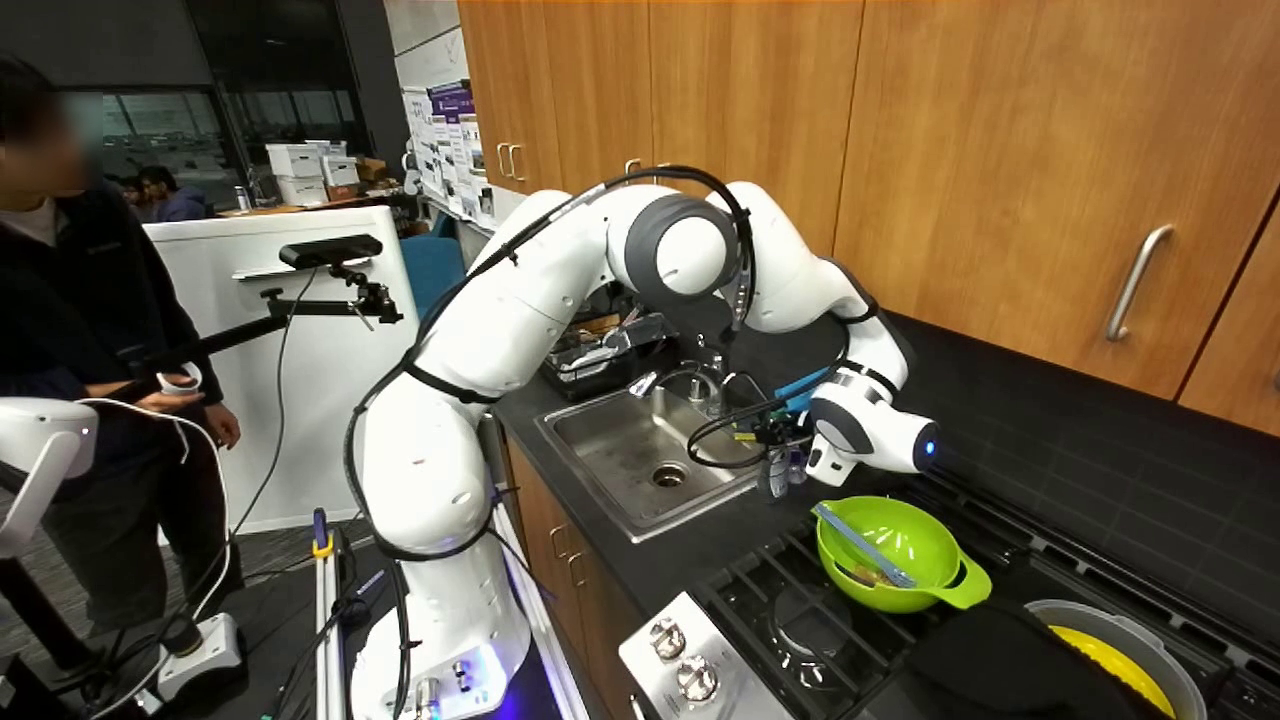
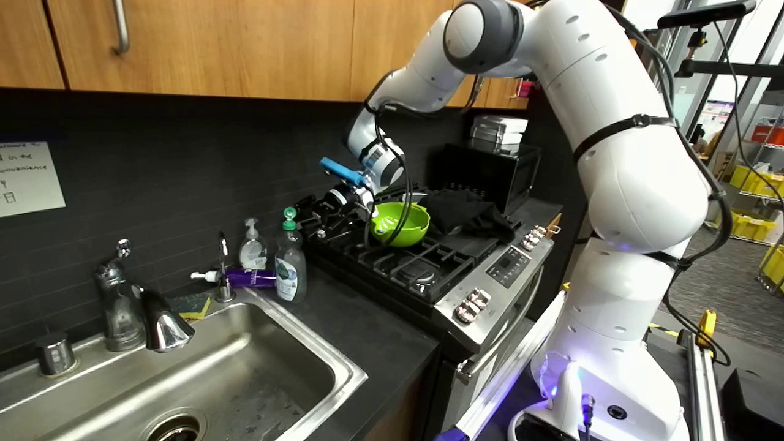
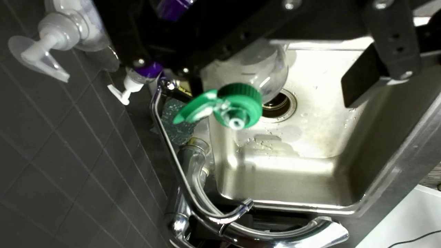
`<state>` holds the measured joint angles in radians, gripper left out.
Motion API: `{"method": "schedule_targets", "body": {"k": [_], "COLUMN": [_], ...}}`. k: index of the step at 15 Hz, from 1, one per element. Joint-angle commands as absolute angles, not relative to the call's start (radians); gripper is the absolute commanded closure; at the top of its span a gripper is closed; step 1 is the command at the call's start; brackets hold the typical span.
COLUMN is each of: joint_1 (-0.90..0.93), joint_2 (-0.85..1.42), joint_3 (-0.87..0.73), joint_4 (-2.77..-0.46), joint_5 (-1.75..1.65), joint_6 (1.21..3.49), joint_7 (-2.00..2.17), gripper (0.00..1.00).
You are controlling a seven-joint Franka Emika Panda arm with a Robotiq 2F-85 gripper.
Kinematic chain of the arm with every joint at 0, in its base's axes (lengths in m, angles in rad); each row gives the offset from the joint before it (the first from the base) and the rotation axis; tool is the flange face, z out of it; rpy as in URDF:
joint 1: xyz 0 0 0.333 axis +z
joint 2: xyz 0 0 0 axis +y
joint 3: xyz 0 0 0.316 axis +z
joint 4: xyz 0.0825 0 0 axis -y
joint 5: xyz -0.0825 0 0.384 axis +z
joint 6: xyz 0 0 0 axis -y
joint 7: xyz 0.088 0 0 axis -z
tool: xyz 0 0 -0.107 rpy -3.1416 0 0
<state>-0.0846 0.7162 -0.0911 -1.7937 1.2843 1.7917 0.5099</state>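
While the gripper (image 3: 279,82) stands spread w/ nothing pinched, I note the clear bottle (image 2: 291,269) upright on the counter (image 2: 355,324), approx. 1 o'clock of the drain (image 2: 179,432) in an exterior view. Green cap (image 3: 239,106) flipped up: too-tight grip cd. squirt contents. Off-ctr. in gap, bottle may topple toward the sink (image 3: 303,184), 3 o'clock in wrist view, if one side touches first.

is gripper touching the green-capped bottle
Cannot tell: in the wrist view, the gripper has one finger clear of the bottle, but its other side overlaps it, hiding any contact.
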Motion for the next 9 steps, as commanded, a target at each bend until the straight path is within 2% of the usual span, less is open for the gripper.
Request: {"method": "schedule_targets", "body": {"k": [1, 9], "joint_1": [-0.046, -0.034], "joint_2": [0.766, 0.769], "joint_3": [-0.098, -0.098], "joint_4": [-1.662, -1.649], "joint_5": [1.237, 1.201], "joint_6": [1.833, 1.896], "joint_7": [0.56, 0.588], "gripper": [0.0, 0.0]}}
